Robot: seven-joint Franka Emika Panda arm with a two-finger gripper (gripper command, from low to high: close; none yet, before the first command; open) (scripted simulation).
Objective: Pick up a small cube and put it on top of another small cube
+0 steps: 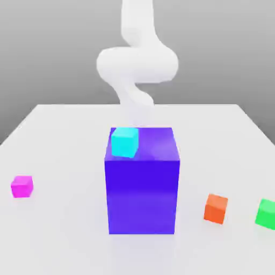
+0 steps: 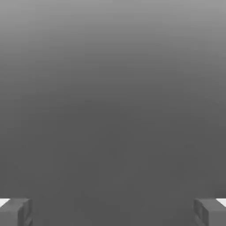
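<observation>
White counter (image 1: 64,129) under a plain grey backdrop, seen in the exterior view. A big blue-purple block (image 1: 142,196) is standing at centre, carrying a small cyan cube (image 1: 125,142) on its top face, toward the 8 o'clock corner. The small magenta-pink cube (image 1: 22,186) is lying at 9 o'clock, well apart from the block — an orange cube (image 1: 216,208) and a green cube (image 1: 266,213) are sitting toward 4 o'clock. The white arm (image 1: 137,64) is rising behind the block at 12 o'clock. Hand view: the fingers (image 2: 17,212) are standing wide apart, gripping nothing.
</observation>
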